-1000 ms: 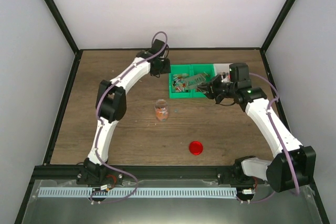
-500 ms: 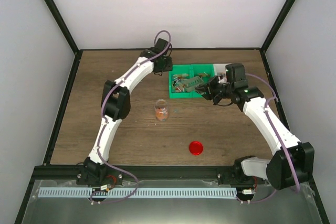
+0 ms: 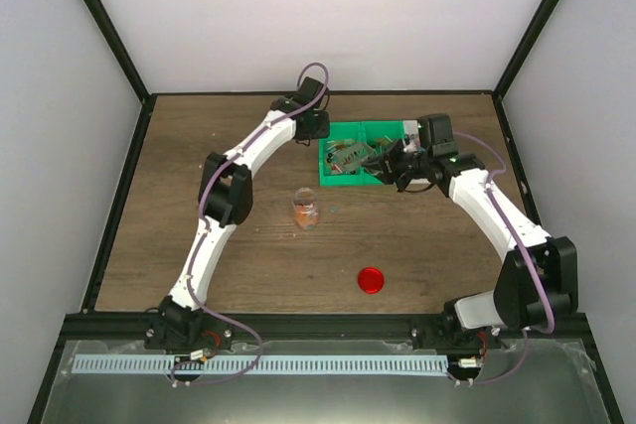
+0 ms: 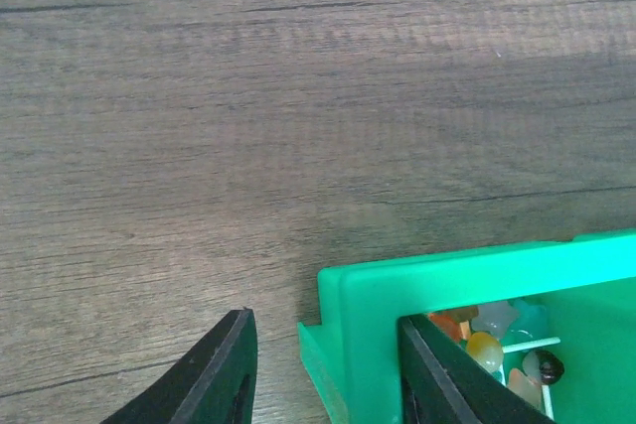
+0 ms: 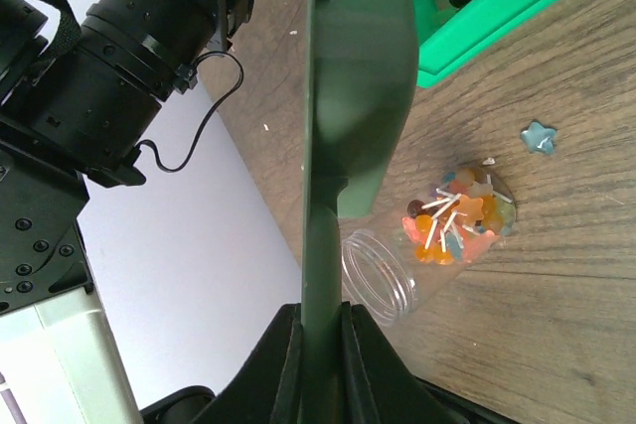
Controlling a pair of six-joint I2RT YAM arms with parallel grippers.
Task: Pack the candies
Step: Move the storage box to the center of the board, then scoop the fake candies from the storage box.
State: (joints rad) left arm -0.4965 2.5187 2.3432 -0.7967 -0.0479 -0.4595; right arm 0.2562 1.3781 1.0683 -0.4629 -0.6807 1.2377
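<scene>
The candies lie in the left compartment of a green bin [image 3: 363, 154]; a few show in the left wrist view [image 4: 487, 350]. More candies [image 5: 457, 220] fill the bottom of the small clear jar [image 3: 305, 211], which also shows in the right wrist view [image 5: 397, 270]. My left gripper [image 3: 313, 127] [image 4: 326, 317] is open and straddles the bin's far-left corner wall [image 4: 368, 325], one finger outside and one inside. My right gripper [image 3: 391, 164] [image 5: 320, 310] is shut on a dark green scoop [image 5: 343, 96], held over the bin's near side.
A round red lid [image 3: 371, 279] lies on the wooden table toward the front. One loose pale-blue star candy [image 5: 540, 138] lies on the table beside the jar. The left arm's wrist and cable [image 5: 129, 47] are close to the scoop.
My left gripper has moved slightly right and down to the bin's corner. My right gripper has moved left and farther over the bin with the scoop.
</scene>
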